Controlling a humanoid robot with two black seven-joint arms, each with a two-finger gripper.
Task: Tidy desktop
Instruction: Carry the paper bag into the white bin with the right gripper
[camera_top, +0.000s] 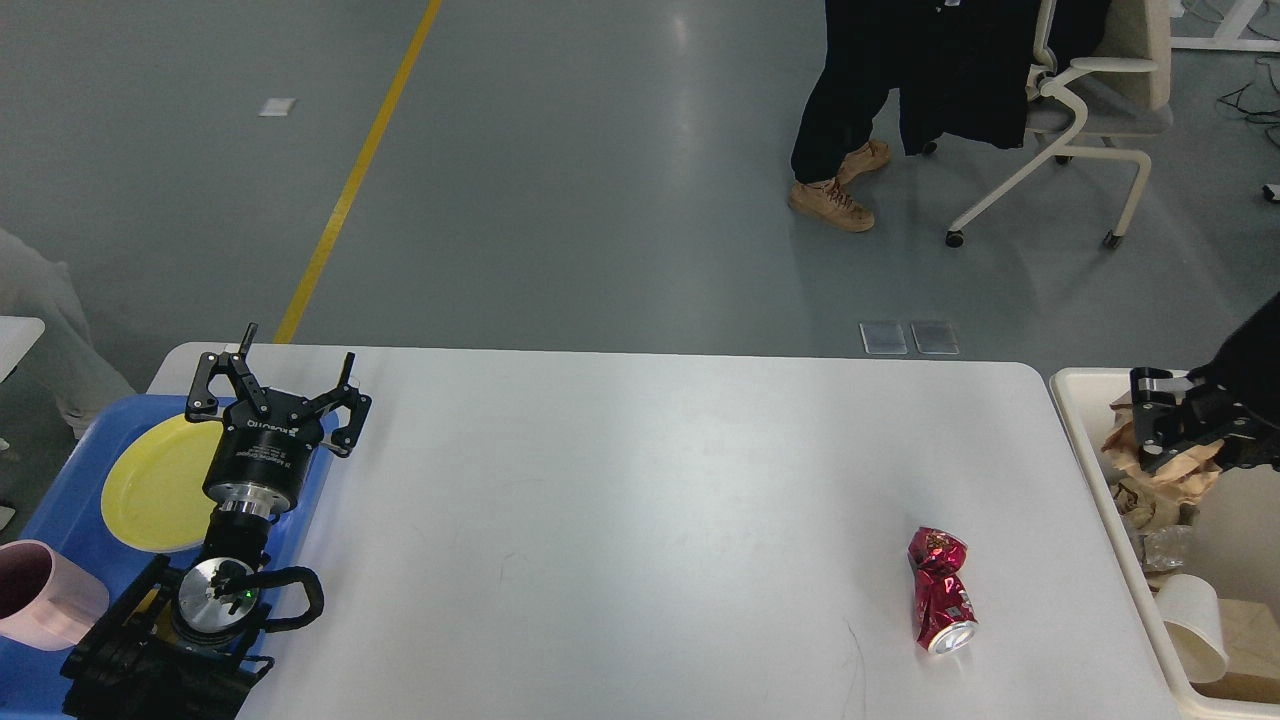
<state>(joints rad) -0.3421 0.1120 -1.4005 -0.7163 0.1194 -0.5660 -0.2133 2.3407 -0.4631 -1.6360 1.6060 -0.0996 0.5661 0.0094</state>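
left gripper (278, 388) splayed wide, holding nothing, over blue tray (60, 500) at left edge | desktop (640, 500) fills lower centre | crushed red can (941, 590) lower right, long axis near-vertical in frame, label unreadable | right gripper (1160, 425) nearer, up-right of can over cream bin (1080, 400); fingers seemingly parted, grip cannot be told

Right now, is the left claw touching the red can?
Apart. The head view shows the left gripper open over the blue tray edge, with a wide stretch of bare desktop between it and the crushed can.
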